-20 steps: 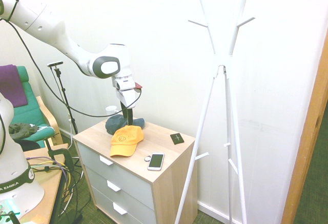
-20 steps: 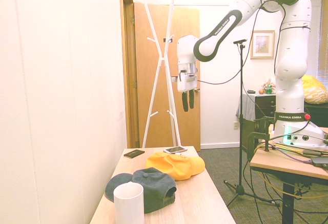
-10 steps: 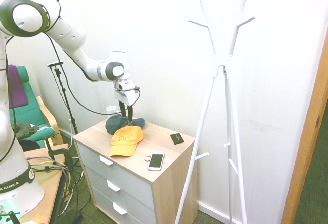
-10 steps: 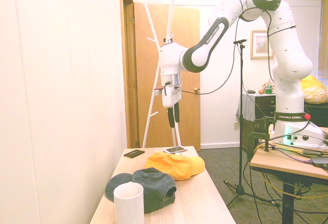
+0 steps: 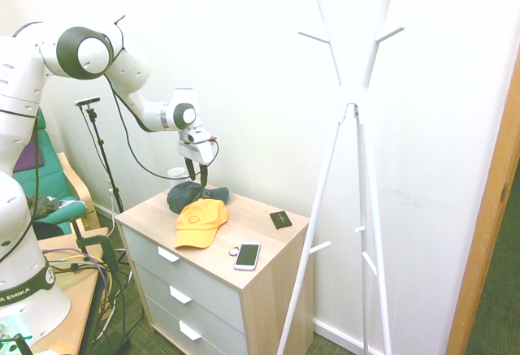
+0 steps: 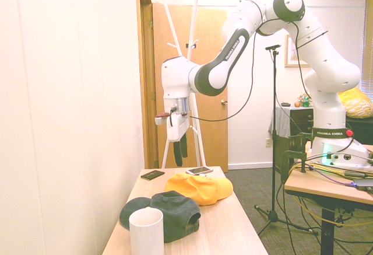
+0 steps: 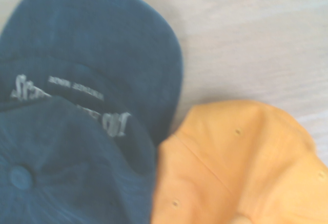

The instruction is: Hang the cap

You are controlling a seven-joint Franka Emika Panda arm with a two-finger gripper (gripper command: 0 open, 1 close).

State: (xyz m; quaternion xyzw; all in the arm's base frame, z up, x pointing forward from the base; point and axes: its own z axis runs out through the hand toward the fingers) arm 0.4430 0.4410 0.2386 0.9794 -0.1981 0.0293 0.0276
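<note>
A: Where's there room, going left to right in the first exterior view?
B: White mug (image 5: 177,174) near the worktop's (image 5: 262,231) far left corner, two caps touching, then bare wood before the phone (image 5: 247,256) and dark card (image 5: 280,219) near the right edge.
A: And the navy cap (image 5: 185,198)?
B: Below the end effector (image 5: 198,183), against the yellow cap (image 5: 201,223).
A: Fingers?
B: Spread wide, holding nothing.
</note>
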